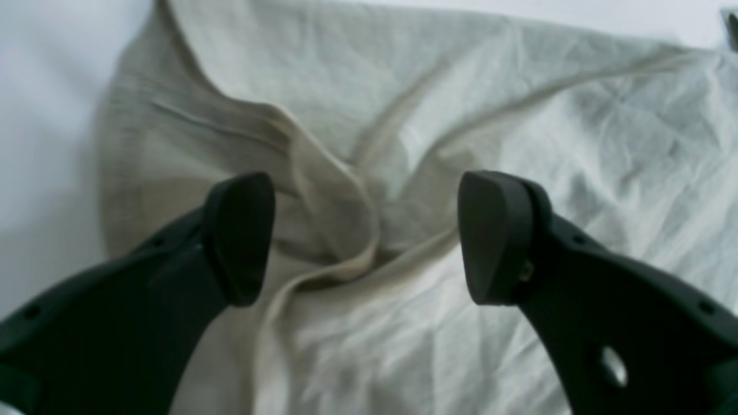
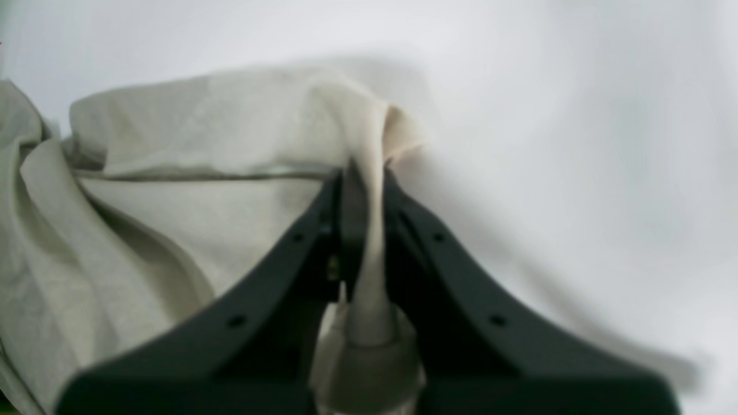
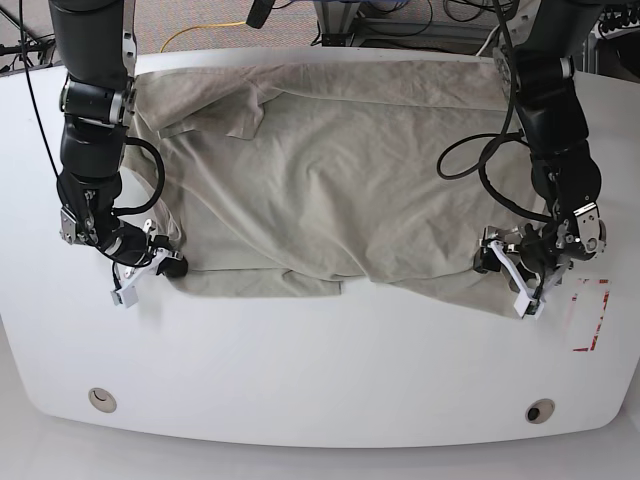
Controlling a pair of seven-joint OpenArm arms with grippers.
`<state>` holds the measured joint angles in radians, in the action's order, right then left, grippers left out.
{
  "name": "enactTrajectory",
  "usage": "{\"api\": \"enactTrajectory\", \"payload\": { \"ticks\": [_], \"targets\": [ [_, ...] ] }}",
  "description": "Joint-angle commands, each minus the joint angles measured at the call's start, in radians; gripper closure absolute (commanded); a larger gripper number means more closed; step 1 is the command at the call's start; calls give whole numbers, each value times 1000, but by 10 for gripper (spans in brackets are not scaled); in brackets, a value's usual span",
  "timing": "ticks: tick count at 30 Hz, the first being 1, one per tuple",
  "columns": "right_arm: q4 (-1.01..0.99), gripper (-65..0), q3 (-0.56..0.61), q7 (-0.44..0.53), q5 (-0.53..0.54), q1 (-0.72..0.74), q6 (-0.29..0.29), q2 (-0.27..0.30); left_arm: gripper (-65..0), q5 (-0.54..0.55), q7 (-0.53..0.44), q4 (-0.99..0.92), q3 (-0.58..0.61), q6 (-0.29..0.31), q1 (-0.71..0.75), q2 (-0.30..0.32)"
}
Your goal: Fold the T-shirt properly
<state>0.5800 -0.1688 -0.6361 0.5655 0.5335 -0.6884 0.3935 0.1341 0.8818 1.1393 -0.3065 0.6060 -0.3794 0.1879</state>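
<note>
The pale beige T-shirt point(image 3: 330, 170) lies spread and creased across the white table, its hem edge toward the front. On the base view's left my right gripper point(image 3: 170, 262) is shut on the shirt's front corner. In the right wrist view a pinch of T-shirt point(image 2: 202, 213) fabric runs up between the closed fingers of the right gripper point(image 2: 363, 178). On the base view's right my left gripper point(image 3: 505, 268) hovers at the other front corner. Its fingers stand wide open in the left wrist view, where the left gripper point(image 1: 366, 230) straddles a bunched fold of the T-shirt point(image 1: 461, 104) without holding it.
The white table point(image 3: 320, 360) has bare surface in front of the shirt, with two round holes point(image 3: 100, 400) near its front edge. A red rectangle outline point(image 3: 590, 315) is marked at the right. Cables point(image 3: 200, 30) lie behind the table.
</note>
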Motion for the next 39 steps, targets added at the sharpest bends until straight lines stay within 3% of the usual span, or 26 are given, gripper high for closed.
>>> {"api": "enactTrajectory", "payload": {
  "ticks": [1,8,10,13,18,19,30,34,37,39],
  "targets": [
    [11,-5,-2,15,18,30,-10,17,-468,-32,-45,14,-1,-1,-26,-14],
    [11,-5,-4,15,18,30,-10,17,-464,-124,-62,12,-1,-1,-17,-44],
    [13,-5,-4,15,18,20,-10,17,-435,-124,-62,12,-1,-2,-17,-41],
    [15,-5,-4,15,18,14,-10,17,-311,-124,-62,12,-3,-2,-14,-40],
    [13,-5,-4,15,18,12,-10,17,-18,-124,-62,12,-13,-2,-14,-37],
    [13,-5,-4,15,18,12,-10,17,0,-124,-62,12,-20,-2,-14,-37],
    [11,-5,-4,15,18,12,-10,23,0,-120,-51,37,-66,5,-13,-1],
    [11,-5,-4,15,18,10,-10,37,0,-116,1,67,-113,12,-16,28],
    [11,-5,-4,15,18,10,-10,37,0,-116,15,83,-124,81,-19,28],
    [11,-5,-4,15,18,10,-10,37,0,-118,17,98,-121,92,-14,29]
  ]
}}
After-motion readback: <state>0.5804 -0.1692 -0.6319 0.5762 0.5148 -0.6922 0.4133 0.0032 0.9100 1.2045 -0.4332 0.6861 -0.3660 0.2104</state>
